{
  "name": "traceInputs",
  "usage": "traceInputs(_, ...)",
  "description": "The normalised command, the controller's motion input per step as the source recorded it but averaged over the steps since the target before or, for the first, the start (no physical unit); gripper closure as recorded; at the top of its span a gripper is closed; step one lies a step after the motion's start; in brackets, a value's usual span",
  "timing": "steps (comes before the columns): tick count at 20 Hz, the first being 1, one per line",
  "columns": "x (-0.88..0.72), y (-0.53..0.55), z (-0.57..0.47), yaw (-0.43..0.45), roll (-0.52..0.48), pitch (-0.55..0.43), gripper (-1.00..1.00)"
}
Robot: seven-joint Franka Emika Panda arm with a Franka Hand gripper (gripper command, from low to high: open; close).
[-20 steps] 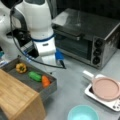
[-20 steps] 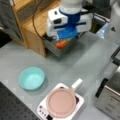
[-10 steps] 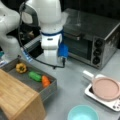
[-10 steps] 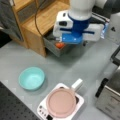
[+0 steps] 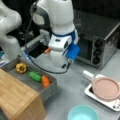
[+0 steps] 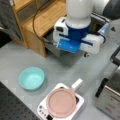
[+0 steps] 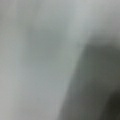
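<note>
My gripper [image 5: 65,65] hangs from the white and blue wrist and points down at the grey tabletop, just right of a grey tray [image 5: 51,88]. Its fingers are hidden under the hand in both front views. The tray holds a yellow pepper [image 5: 21,67], a green vegetable [image 5: 35,76] and an orange carrot [image 5: 45,81]; the carrot is the thing nearest the gripper. Nothing shows between the fingers. The wrist view gives only blurred grey table [image 7: 40,55] with a dark shadow at its lower right.
A toaster oven [image 5: 100,42] stands behind the arm. A pink pan [image 5: 106,88] rests on a white base [image 5: 90,92], and a teal bowl [image 5: 83,113] sits near it. A wooden block [image 5: 17,97] borders the tray. A small orange object [image 5: 47,50] lies behind the arm.
The arm has swung away from the tray, rightward in a front view, and now hangs over the open table between the tray and the oven.
</note>
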Motion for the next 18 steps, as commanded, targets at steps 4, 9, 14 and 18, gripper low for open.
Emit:
traceInputs(4,0.21,0.02,0.08,-0.269,0.143,0.105,-1.00)
traceInputs(9,0.11,-0.02,0.03,-0.193,0.047,0.062,-1.00)
traceInputs(14,0.13,-0.01,0.01,-0.104,0.021,0.082,-1.00)
traceInputs(18,0.18,-0.01,0.02,-0.083,-0.013,0.118,-1.00)
